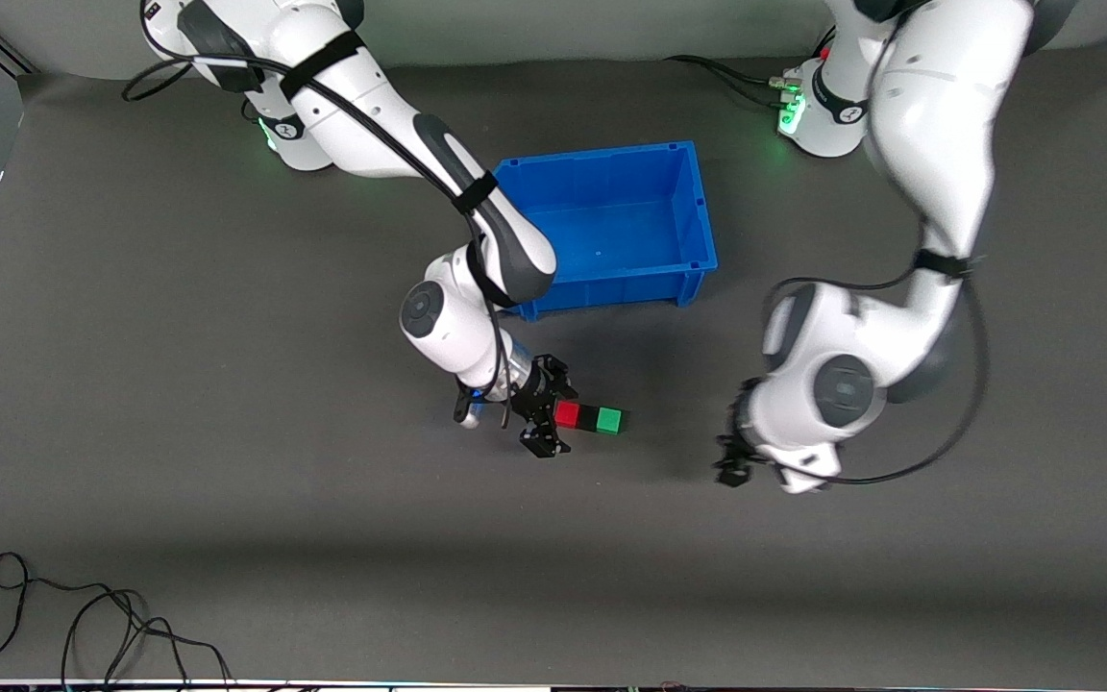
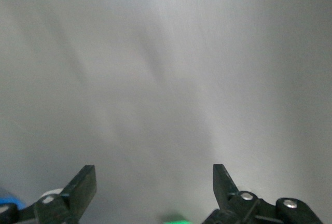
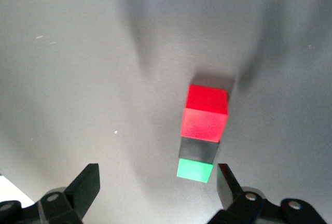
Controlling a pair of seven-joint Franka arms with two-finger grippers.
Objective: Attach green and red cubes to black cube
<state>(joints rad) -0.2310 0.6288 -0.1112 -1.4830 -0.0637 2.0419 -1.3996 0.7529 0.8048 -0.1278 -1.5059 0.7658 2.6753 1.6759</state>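
The red cube, the black cube and the green cube lie touching in one row on the mat, black in the middle. My right gripper is open at the red end of the row and holds nothing. In the right wrist view the red cube, black cube and green cube line up close to one fingertip of the open right gripper. My left gripper is well above bare mat toward the left arm's end, open and empty.
A blue bin stands on the mat farther from the front camera than the cubes. The right arm's forearm passes over the bin's corner. Loose black cables lie near the table's front edge at the right arm's end.
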